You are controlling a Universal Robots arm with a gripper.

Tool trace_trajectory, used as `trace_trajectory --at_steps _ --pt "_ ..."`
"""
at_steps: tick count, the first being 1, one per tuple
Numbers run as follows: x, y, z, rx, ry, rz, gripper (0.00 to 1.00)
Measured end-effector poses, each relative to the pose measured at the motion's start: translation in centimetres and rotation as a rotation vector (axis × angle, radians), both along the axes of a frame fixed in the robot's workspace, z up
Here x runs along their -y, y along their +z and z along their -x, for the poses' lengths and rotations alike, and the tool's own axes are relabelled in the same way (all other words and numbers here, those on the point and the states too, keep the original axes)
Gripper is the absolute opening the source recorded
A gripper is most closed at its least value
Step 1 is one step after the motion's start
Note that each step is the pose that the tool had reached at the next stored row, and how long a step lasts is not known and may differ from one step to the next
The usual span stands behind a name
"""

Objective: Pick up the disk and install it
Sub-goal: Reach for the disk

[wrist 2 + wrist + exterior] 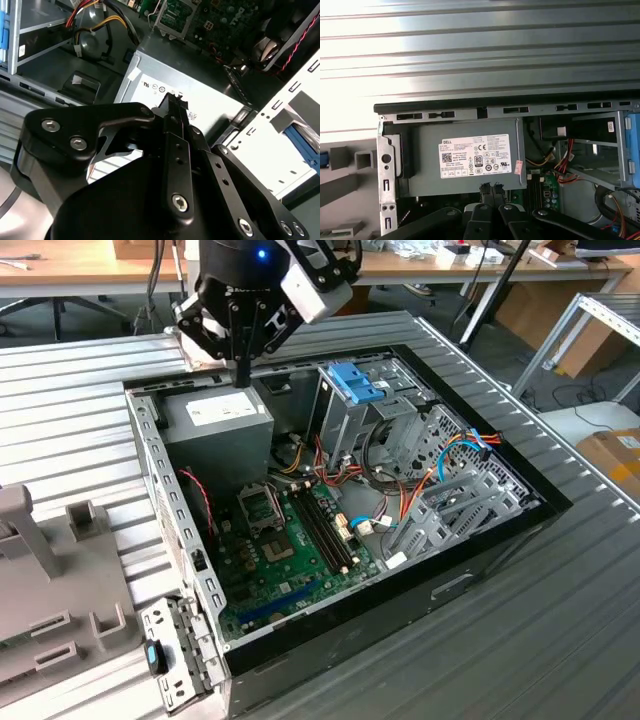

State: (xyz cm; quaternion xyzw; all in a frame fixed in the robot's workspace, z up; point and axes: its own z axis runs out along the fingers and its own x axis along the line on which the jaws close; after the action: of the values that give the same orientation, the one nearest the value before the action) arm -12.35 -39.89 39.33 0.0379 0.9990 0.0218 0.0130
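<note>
Empty gripper (240,375), disk (302,144) outside the computer case (150,475)

Our gripper hangs above the power supply (215,420) in a corner of the computer case, fingers (175,140) pressed together on nothing. What we take for the disk, a bright blue edge in the second wrist view, lies beyond the case's side wall by the grey fixture (70,600), toward the exterior view's left of the fingers; its long axis we cannot tell
</note>
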Motion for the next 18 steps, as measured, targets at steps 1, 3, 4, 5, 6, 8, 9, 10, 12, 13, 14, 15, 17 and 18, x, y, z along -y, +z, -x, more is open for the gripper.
trace_trajectory --at_steps 1,3,4,5,6,8,9,10,12,13,14,15,17,18 --pt "0.0 0.0 0.06 0.0 0.0 0.0 0.11" --pt "0.0 0.01 0.25 -0.0001 0.0 0.0001 0.11" --pt "0.0 0.0 0.43 0.0 0.0 0.0001 0.11" --pt "0.0 0.0 0.57 0.0 0.0 0.0001 0.11" --pt "0.0 0.01 0.67 -0.0001 0.0 0.0001 0.11" --pt "0.0 0.01 0.97 -0.0001 0.0 0.0002 0.11" --pt "0.0 0.0 1.2 -0.0001 0.0 0.0001 0.11" --pt "0.0 0.0 1.33 0.0 0.0 0.0001 0.11" --pt "0.0 0.01 1.73 -0.0001 0.0 0.0002 0.11" --pt "0.0 0.01 1.95 -0.0001 0.0 0.0002 0.11" --pt "0.0 0.0 2.33 0.0 0.0 0.0001 0.11" --pt "0.0 0.0 2.61 0.0 0.0 0.0001 0.11" --pt "0.0 0.0 3.18 0.0 0.0 0.0 0.11" --pt "0.0 0.01 3.34 -0.0001 0.0 0.0002 0.11"
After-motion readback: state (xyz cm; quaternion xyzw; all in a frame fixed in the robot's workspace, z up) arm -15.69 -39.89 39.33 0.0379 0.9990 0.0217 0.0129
